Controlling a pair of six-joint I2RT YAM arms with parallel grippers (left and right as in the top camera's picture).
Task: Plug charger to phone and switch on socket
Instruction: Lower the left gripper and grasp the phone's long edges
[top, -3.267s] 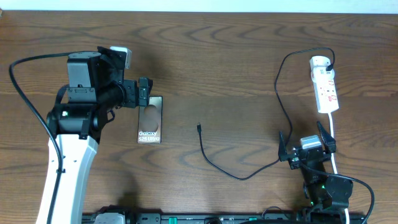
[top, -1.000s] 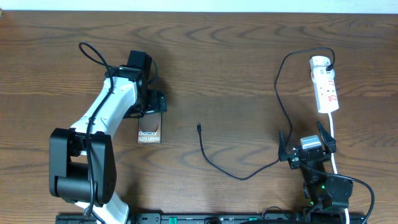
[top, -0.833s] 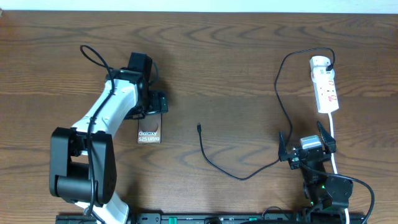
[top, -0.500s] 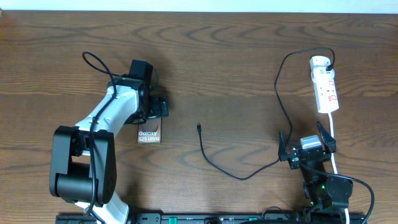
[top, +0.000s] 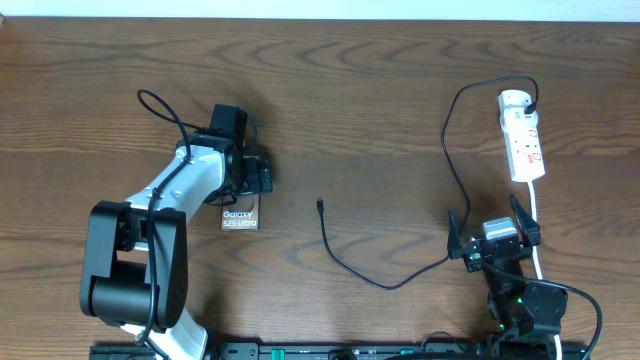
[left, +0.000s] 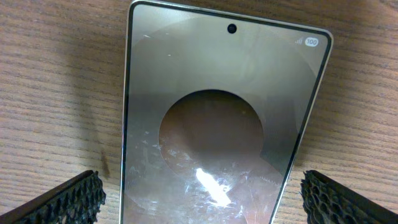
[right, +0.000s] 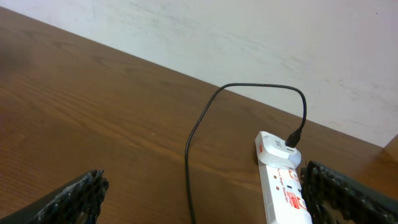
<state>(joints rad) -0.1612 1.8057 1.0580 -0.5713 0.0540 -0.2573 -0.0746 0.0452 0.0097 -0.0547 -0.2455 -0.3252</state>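
Note:
The phone (top: 240, 217) lies flat on the table, left of centre, its far half hidden under my left gripper (top: 252, 178). In the left wrist view the phone (left: 217, 112) fills the middle of the frame. The left gripper (left: 205, 198) is open, with one finger on each side of the phone and a gap at both edges. The charger cable (top: 345, 265) runs from the socket (top: 523, 140) in a long loop, and its connector tip (top: 319, 206) lies free on the wood right of the phone. My right gripper (top: 492, 240) is open and empty, near the socket's cord. The right wrist view shows the open right gripper (right: 208, 199), the socket (right: 280, 180) and the charger cable (right: 199, 130).
The charger's plug (top: 528, 100) sits in the socket's far end. The socket's white cord (top: 537, 215) runs toward the front past my right gripper. A pale wall (right: 249, 37) borders the table's far edge.
My left arm has folded down and its gripper has come down over the phone, covering more of it. The right arm, the cable and the socket have not moved.

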